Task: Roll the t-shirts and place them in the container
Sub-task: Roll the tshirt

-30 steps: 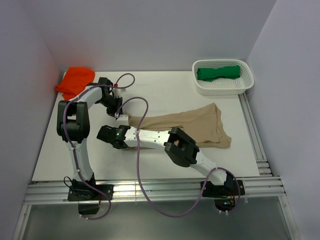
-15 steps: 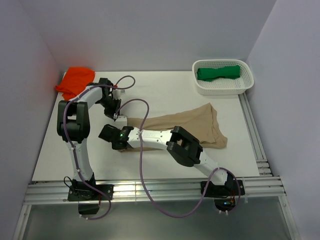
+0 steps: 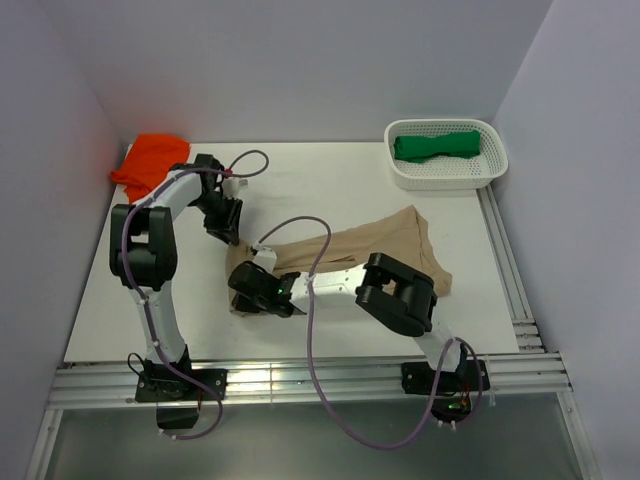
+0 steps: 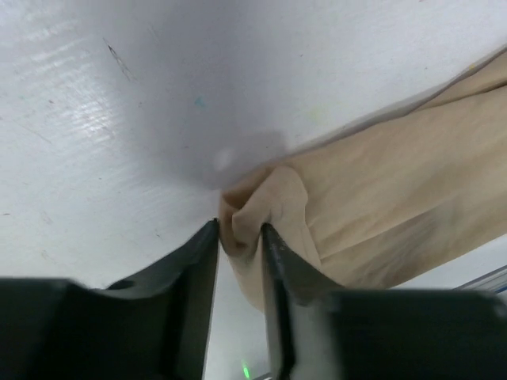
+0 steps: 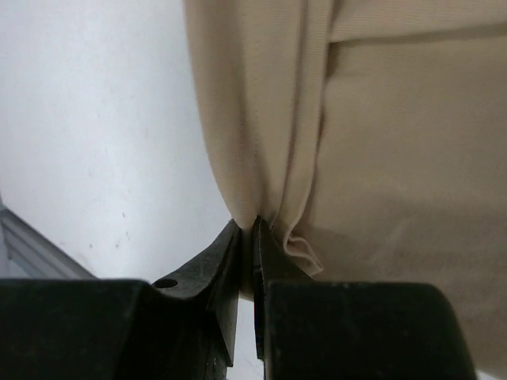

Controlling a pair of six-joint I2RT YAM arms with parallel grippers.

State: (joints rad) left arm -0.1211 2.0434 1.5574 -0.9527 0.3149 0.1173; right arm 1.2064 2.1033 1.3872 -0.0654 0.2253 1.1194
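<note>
Well, the tan t-shirt (image 3: 400,240) lies in the middle of the white table (image 3: 330,185). Its narrow end is by the grippers on the left and its wide end is on the right. An orange t-shirt (image 3: 150,162) sits bunched in the far left corner, well apart. A green t-shirt (image 3: 435,145) lies in the white basket (image 3: 447,181) in the far right corner. From above, the right arm (image 3: 400,295) and a purple cable (image 3: 308,345) cross over the tan t-shirt and hide part of it. The wrist views show what the top view hides. The right gripper (image 5: 247,228) is almost closed and pinches a fold of the tan cloth. The left gripper (image 4: 240,237) has its fingers a little apart, with a bunched corner of the tan t-shirt between them, and I cannot tell if they squeeze it. The left arm (image 3: 140,245) stands tall on the left and bends over toward the middle. The right arm folds low across the table, reaching left.
</note>
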